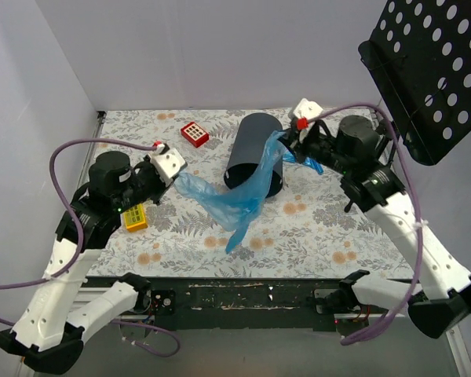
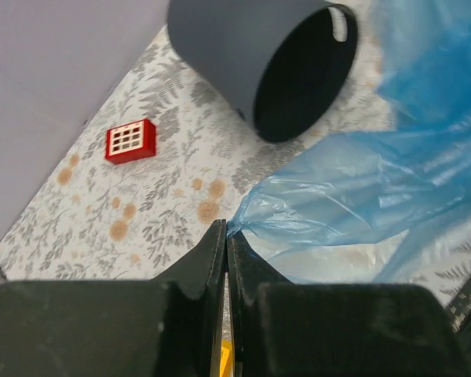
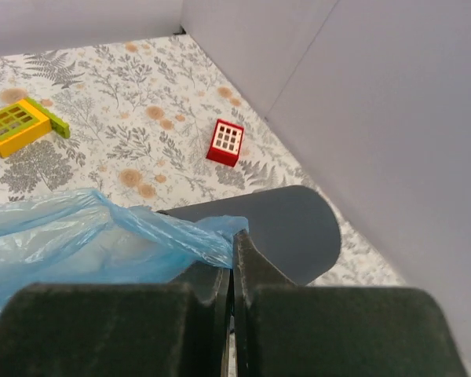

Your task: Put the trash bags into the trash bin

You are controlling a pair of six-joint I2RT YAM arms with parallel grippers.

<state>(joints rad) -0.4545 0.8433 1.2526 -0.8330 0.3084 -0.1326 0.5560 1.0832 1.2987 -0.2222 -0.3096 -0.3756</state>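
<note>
The dark trash bin (image 1: 250,141) lies on its side in the middle of the table, its mouth (image 2: 302,75) facing the near side. A single blue trash bag (image 1: 237,198) is stretched across that mouth between both grippers and sags in the air above the table. My left gripper (image 1: 176,176) is shut on the bag's left corner (image 2: 243,218), its fingertips pinched together (image 2: 226,231). High above the bin's right side, the right gripper (image 1: 289,144) is shut on the other end of the film (image 3: 212,239), with the bin's wall (image 3: 298,224) well below it.
A red-and-white tile (image 1: 194,133) lies behind and left of the bin. A yellow block (image 1: 135,217) sits by the left arm. A black perforated music stand (image 1: 432,71) hangs over the right back corner. White walls close the left and back sides.
</note>
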